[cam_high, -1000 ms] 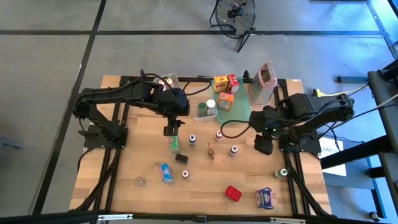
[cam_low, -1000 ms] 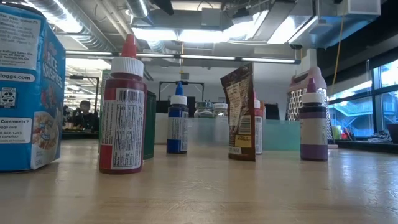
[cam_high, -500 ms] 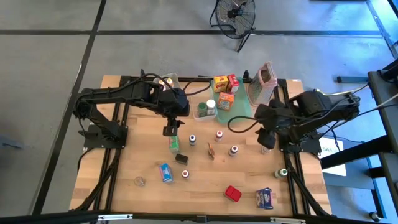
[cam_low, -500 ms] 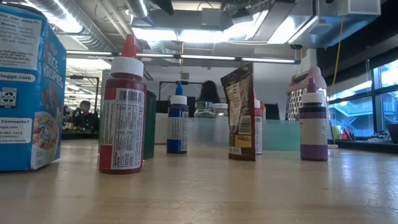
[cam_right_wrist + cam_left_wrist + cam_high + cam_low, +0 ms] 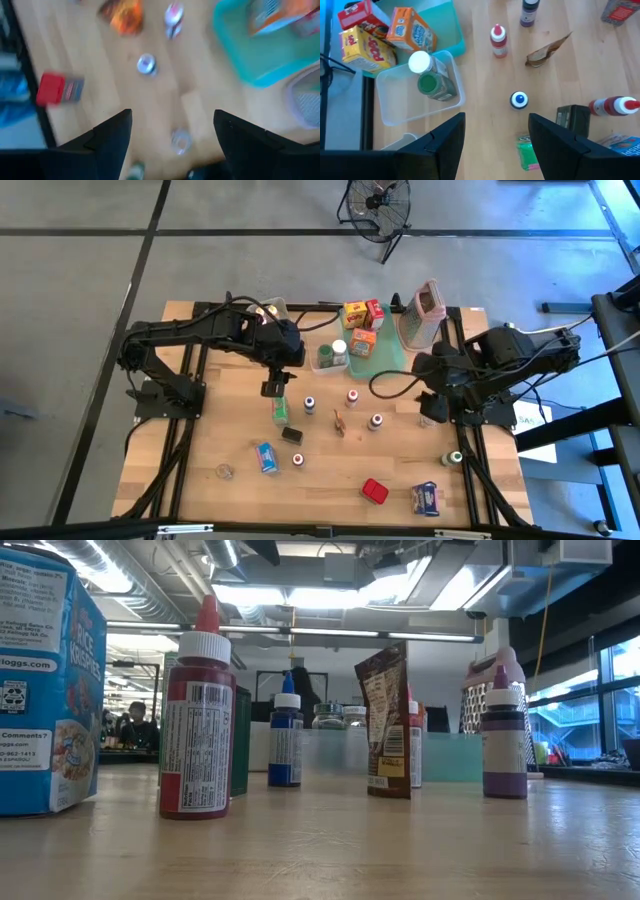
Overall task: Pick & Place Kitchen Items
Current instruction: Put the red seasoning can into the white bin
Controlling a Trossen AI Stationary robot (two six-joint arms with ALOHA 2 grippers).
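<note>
Kitchen items stand scattered on the wooden table: a green box (image 5: 279,410), a blue-capped bottle (image 5: 310,404), a red-capped bottle (image 5: 352,397), a brown packet (image 5: 341,423) and a purple bottle (image 5: 376,421). My left gripper (image 5: 272,388) hangs open above the table, just beyond the green box (image 5: 527,155), with nothing between its fingers (image 5: 445,145). My right gripper (image 5: 428,415) hangs open near the table's right edge. A small clear jar (image 5: 180,140) stands on the table below it. Only the left gripper shows in the low view.
A teal tray (image 5: 385,352) at the far side holds orange, yellow and red boxes. Beside it a clear bin (image 5: 330,357) holds a white-capped jar and a green-capped jar. A grey grater (image 5: 423,315) stands at the far right. Toward the near edge lie a red box (image 5: 374,491) and blue packets (image 5: 426,499).
My right arm has drawn back a little toward the table's right edge, its gripper staying above the table. My left arm has kept still, and no item has moved.
</note>
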